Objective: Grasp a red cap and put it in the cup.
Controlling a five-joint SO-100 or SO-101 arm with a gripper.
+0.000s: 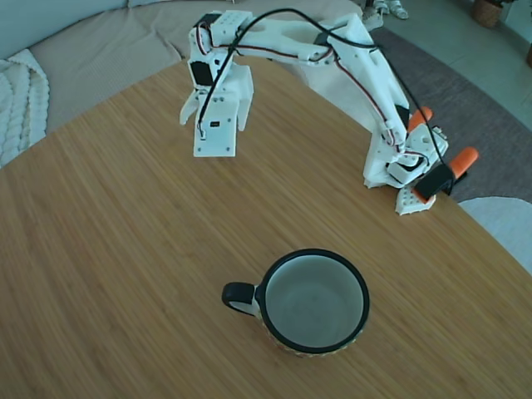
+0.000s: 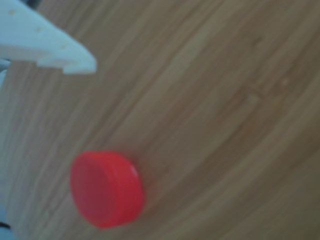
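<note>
The red cap [image 2: 106, 189] lies on the wooden table in the other view, low and left of centre, blurred by closeness. One white finger [image 2: 55, 50] of the gripper reaches in from the top left, clear of the cap. In the fixed view the cap is hidden; my gripper [image 1: 199, 137] points down at the far side of the table, its jaws spread and nothing between them. The cup [image 1: 317, 253], with a black rim and a handle pointing left, stands empty near the front edge, well away from the gripper.
The arm's base [image 1: 399, 170] is clamped at the table's right edge with orange-handled clamps [image 1: 462, 158]. A black cable [image 1: 274, 15] arcs over the arm. A beige sofa [image 1: 100, 41] with a knitted blanket [image 1: 17, 100] lies beyond the table's far-left edge.
</note>
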